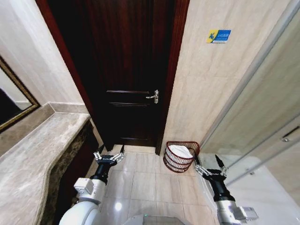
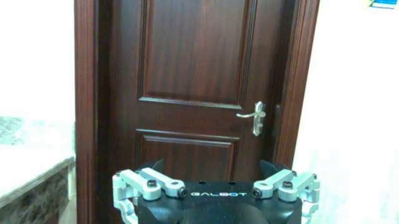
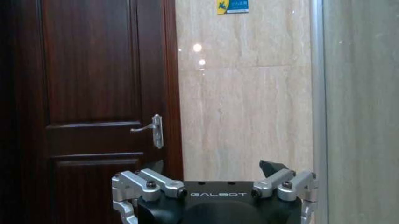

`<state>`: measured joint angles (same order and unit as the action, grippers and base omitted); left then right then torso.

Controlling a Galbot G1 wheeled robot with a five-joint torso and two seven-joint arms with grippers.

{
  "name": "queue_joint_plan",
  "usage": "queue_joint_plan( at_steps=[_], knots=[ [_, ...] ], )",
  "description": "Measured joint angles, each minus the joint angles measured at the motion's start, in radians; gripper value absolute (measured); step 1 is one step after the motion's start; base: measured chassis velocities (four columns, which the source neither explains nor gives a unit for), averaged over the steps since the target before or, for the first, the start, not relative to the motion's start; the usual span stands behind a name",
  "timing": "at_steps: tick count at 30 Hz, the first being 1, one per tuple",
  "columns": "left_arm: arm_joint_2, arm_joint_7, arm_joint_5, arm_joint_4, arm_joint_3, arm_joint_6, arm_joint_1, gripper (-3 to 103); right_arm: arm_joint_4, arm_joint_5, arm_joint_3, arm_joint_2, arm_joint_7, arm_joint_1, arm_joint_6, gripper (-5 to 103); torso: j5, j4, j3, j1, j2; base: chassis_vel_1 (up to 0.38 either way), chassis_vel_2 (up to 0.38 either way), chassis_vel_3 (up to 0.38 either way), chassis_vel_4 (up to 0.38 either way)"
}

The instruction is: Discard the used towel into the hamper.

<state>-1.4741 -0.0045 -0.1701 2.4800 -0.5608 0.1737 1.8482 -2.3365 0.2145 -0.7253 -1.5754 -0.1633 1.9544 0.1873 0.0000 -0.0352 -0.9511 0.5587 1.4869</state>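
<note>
The hamper (image 1: 180, 158), a small round reddish-brown wire basket, stands on the tiled floor against the wall just right of the door. A white towel (image 1: 181, 151) lies inside it. My left gripper (image 1: 110, 153) hangs open and empty over the floor in front of the door, well left of the hamper. My right gripper (image 1: 209, 164) is open and empty too, just right of the hamper and a little nearer to me. In the left wrist view the left gripper (image 2: 212, 169) points at the door, and in the right wrist view the right gripper (image 3: 212, 167) faces the door frame and wall.
A dark wooden door (image 1: 126, 70) with a metal handle (image 1: 153, 97) is shut straight ahead. A marble counter (image 1: 33, 159) runs along the left. A glass shower partition (image 1: 262, 126) closes off the right. Light floor tiles (image 1: 143, 180) lie between.
</note>
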Motion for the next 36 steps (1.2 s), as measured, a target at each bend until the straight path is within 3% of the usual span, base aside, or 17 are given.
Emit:
queue_joint_plan(
  at_steps=[13, 36],
  knots=[
    [0.000, 0.000, 0.000, 0.000, 0.000, 0.000, 0.000, 100, 0.000, 0.000, 0.000, 0.000, 0.000, 0.000, 0.000, 100, 0.0001, 0.0000, 0.000, 0.000, 0.000, 0.125, -0.136, -0.130, 0.132],
    [0.000, 0.000, 0.000, 0.000, 0.000, 0.000, 0.000, 100, 0.000, 0.000, 0.000, 0.000, 0.000, 0.000, 0.000, 100, 0.0000, 0.0001, 0.000, 0.000, 0.000, 0.001, -0.001, -0.003, 0.001]
  ],
)
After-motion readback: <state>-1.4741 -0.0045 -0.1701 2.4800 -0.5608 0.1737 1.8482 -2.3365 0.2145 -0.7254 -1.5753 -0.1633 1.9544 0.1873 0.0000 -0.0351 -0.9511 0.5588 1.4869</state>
